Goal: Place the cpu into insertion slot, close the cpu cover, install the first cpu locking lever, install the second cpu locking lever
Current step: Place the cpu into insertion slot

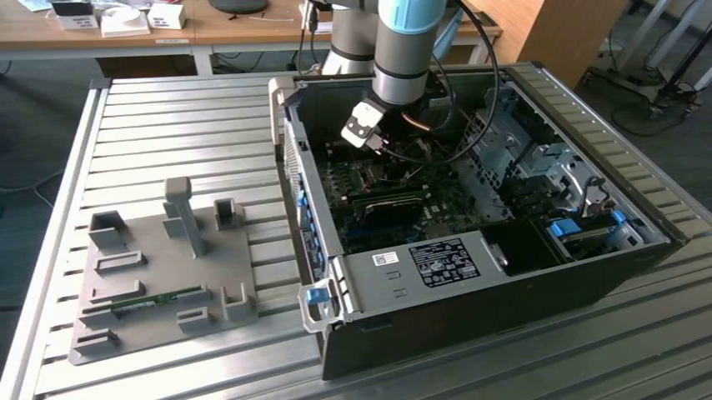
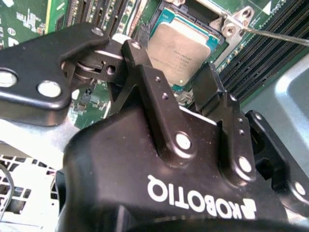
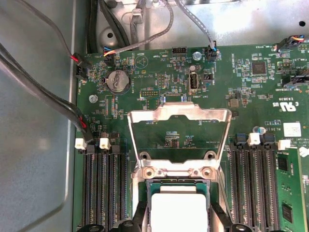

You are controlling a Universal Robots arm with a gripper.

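The gripper (image 2: 171, 60) hangs spread astride the chip (image 2: 181, 48), which sits in its socket (image 2: 163, 19) near the middle of the board (image 3: 241, 77). The chip's near edge shows between the fingers. The cover (image 3: 178, 113) stands raised.

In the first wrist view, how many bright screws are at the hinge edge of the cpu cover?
2. One screw is at one end of the cover's hinge edge, the other screw at the opposite end, both next to the cpu. More may be hidden.
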